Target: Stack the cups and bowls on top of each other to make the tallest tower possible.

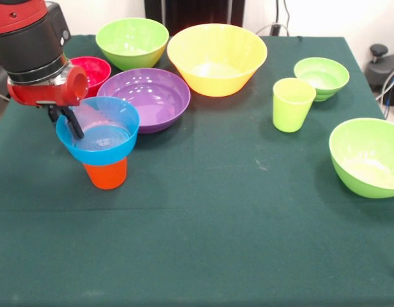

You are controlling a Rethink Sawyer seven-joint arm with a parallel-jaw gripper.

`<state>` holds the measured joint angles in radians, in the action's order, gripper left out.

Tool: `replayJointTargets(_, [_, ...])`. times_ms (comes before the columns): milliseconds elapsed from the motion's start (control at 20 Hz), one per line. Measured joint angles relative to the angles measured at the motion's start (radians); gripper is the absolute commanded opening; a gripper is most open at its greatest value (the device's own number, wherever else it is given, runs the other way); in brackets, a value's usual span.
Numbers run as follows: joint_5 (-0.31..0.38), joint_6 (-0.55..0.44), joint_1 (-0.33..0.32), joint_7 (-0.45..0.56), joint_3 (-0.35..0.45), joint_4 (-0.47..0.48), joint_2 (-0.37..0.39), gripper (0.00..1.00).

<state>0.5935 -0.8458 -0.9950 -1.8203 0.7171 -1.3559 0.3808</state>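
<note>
Jaws of the gripper (pixel 70 121) pinch the near-left rim of the blue bowl (pixel 98 131), one dark finger inside the wall, the other hard to make out behind it. That bowl sits on the upright orange cup (pixel 105 173) at the worktop's (pixel 203 243) left side; resting on so narrow a mouth, it could tip or slide off on release, or drag the cup over if lifted crookedly. Behind stand the purple bowl (pixel 149 97) and yellow bowl (pixel 216 59). The arm hides the left part of the red bowl (pixel 93 69).
</note>
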Motion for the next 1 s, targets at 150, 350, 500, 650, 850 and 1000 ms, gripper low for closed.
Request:
replayJointTargets(150, [0.0,0.0,-0.003,0.0,0.0,0.0,0.0,1.0])
replayJointTargets(350, [0.0,0.0,-0.006,0.0,0.0,0.0,0.0,1.0])
replayJointTargets(500, [0.0,0.0,-0.007,0.0,0.0,0.0,0.0,1.0])
replayJointTargets(650, [0.0,0.0,-0.007,0.0,0.0,0.0,0.0,1.0])
replayJointTargets(850, [0.0,0.0,-0.008,0.0,0.0,0.0,0.0,1.0])
replayJointTargets(1000, [0.0,0.0,-0.012,0.0,0.001,-0.001,0.0,1.0])
